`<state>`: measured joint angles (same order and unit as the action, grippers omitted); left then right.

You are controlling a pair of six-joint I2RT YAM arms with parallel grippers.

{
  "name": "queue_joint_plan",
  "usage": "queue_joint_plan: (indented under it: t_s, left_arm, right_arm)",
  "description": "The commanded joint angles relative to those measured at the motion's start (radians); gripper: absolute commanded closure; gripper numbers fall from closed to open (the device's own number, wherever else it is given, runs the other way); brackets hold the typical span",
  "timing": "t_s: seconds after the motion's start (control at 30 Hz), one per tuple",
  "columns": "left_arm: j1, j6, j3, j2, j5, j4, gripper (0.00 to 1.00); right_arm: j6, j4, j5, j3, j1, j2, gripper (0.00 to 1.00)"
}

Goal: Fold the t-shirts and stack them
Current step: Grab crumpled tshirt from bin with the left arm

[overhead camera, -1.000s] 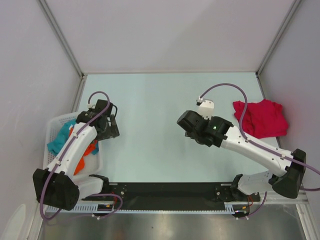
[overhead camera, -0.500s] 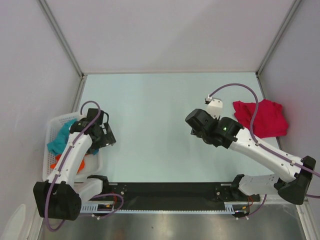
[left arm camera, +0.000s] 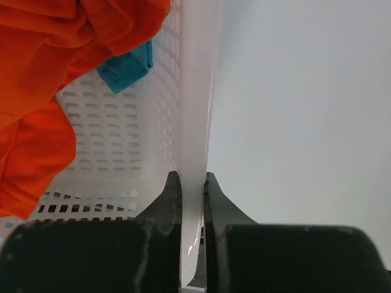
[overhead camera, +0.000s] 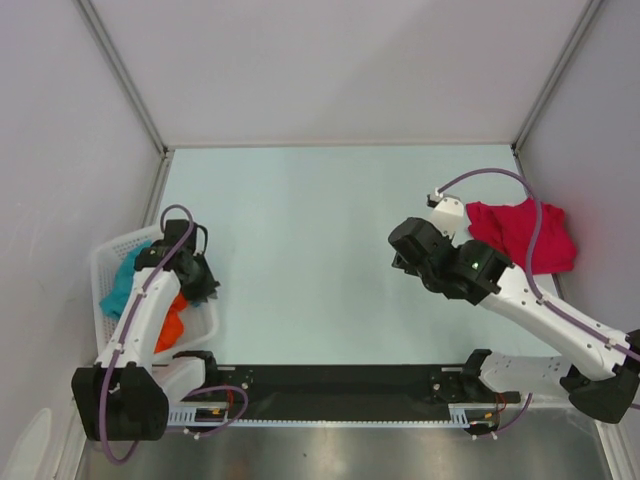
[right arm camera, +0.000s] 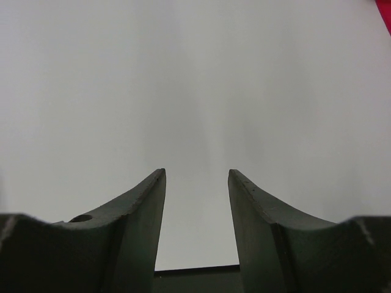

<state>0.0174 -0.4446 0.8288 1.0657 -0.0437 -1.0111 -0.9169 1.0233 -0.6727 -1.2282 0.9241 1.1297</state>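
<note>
The crimson t-shirt (overhead camera: 525,235) lies rumpled at the table's (overhead camera: 320,250) right side. The orange t-shirt (left arm camera: 36,91) and teal t-shirt (overhead camera: 125,280) sit heaped in the white mesh basket (left arm camera: 195,73), so folding looks wholly undone. The left gripper (left arm camera: 191,183) pinches the basket's wall; the right gripper (right arm camera: 195,177) is spread, empty.

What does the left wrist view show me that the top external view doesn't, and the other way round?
Only the left wrist view shows the grip itself: the left gripper is pinched on the wall of the white basket, one finger inside and one outside. Only the top external view shows the red t-shirt, crumpled on the table at the far right, apart from the basket. Both show the orange t-shirt and the teal t-shirt in the basket.
</note>
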Motion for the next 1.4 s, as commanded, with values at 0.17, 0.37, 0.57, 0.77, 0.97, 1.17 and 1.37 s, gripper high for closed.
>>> queue_joint_plan:
  t_s: [0.17, 0.37, 0.57, 0.77, 0.97, 1.17, 1.37]
  left_arm:
    - [0.007, 0.04, 0.079, -0.029, 0.073, 0.014, 1.0]
    - [-0.17, 0.014, 0.191, 0.089, 0.084, 0.051, 1.0]
    - [-0.399, -0.06, 0.269, 0.224, 0.076, 0.126, 1.0]
    - [-0.54, -0.134, 0.268, 0.344, 0.102, 0.212, 1.0]
    - [-0.45, -0.115, 0.308, 0.494, 0.246, 0.291, 1.0]
    - [-0.301, -0.07, 0.381, 0.642, 0.357, 0.318, 1.0]
    - [-0.217, 0.003, 0.499, 0.712, 0.162, 0.203, 1.0]
  right_arm:
    - [0.032, -0.026, -0.036, 0.01, -0.016, -0.073, 0.47]
    - [0.036, -0.055, -0.001, 0.012, -0.016, -0.031, 0.47]
    - [0.036, -0.046, -0.008, 0.009, -0.016, -0.039, 0.47]
    - [0.035, -0.01, -0.031, 0.003, -0.027, -0.067, 0.47]
    - [0.041, 0.018, -0.045, -0.005, -0.034, -0.103, 0.46]
    - [0.038, 0.047, -0.068, -0.013, -0.037, -0.143, 0.46]
    - [0.052, 0.047, -0.079, -0.007, -0.051, -0.157, 0.44]
